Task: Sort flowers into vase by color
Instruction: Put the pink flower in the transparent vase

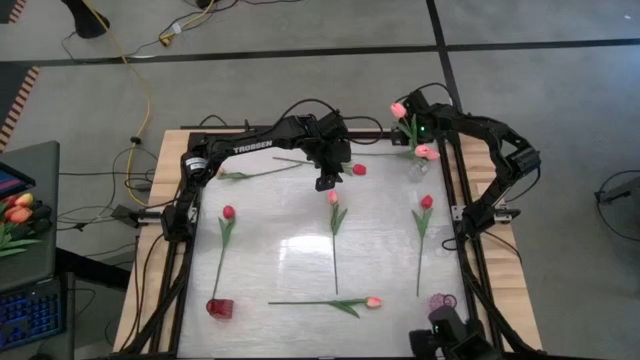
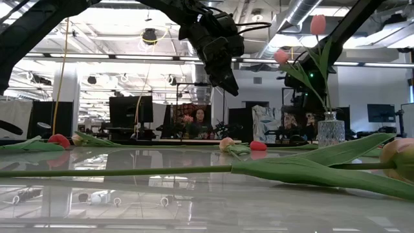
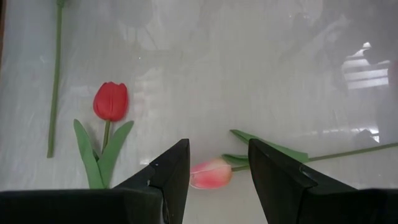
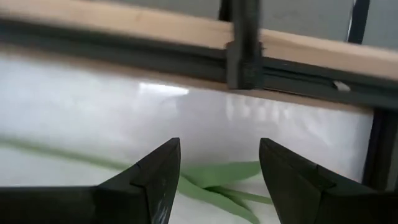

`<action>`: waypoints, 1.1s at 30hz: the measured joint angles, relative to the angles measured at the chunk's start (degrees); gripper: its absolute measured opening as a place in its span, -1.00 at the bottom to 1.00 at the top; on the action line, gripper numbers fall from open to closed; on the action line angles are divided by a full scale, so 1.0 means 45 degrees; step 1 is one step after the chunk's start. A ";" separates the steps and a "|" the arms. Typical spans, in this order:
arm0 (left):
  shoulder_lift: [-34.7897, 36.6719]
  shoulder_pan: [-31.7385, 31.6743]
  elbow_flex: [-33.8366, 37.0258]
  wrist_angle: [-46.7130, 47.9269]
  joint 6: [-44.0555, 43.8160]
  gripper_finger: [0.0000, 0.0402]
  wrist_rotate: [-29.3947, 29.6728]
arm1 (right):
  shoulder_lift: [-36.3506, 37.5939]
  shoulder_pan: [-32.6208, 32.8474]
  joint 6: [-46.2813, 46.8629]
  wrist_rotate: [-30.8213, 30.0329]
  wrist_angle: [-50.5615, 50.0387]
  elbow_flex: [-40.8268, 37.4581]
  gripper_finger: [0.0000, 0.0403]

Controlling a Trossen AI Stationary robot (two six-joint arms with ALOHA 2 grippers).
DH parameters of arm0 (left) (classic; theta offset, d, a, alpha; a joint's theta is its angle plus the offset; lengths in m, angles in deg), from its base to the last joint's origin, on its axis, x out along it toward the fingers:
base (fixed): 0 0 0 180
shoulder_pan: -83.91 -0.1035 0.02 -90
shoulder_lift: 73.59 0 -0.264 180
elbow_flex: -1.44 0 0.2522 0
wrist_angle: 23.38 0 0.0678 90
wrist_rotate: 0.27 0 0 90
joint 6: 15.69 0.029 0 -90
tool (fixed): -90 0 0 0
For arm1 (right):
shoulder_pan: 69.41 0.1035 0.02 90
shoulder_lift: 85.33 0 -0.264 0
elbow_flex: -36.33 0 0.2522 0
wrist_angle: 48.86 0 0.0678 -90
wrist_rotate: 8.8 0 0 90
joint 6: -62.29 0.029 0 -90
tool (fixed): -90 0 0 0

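Observation:
Several tulips lie flat on the white table (image 1: 280, 250): red ones (image 1: 228, 212) (image 1: 426, 202) (image 1: 358, 169) and pink ones (image 1: 333, 197) (image 1: 374, 301). Two pink tulips (image 1: 428, 152) (image 2: 318, 24) stand with their stems in a clear glass vase (image 2: 330, 131) at the far right. My left gripper (image 3: 217, 171) hangs open above the middle pink tulip's head (image 3: 210, 173), one finger showing on each side of it, clear of it. My right gripper (image 4: 217, 174) is open over the far right edge beside the clear vase, with green leaves (image 4: 217, 177) beyond its fingers.
A small red vase (image 1: 219, 308) stands at the near left corner and a pink one (image 1: 442, 301) at the near right corner. The table's dark frame and wooden rim (image 4: 249, 56) run close behind my right gripper. Cables lie on the floor beyond the table.

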 joint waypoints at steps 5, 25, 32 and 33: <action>0.0000 0.0000 0.0000 0.0032 -0.0037 -0.25 -0.0020 | 0.0000 0.0238 -0.2811 -0.0004 -0.0107 0.0000 0.21; 0.0000 0.0000 0.0000 0.0231 0.0007 -0.25 -0.0023 | -0.0202 0.1274 -1.0275 0.0376 -0.0600 0.0010 0.21; 0.0000 0.0000 0.0000 0.0227 0.0011 -0.25 0.0003 | -0.1351 0.1444 -1.0534 0.0102 -0.0922 0.0010 0.21; 0.0000 0.0000 0.0001 0.0227 0.0011 -0.25 0.0011 | -0.1443 0.1519 -1.0517 -0.0052 -0.0900 0.0034 0.21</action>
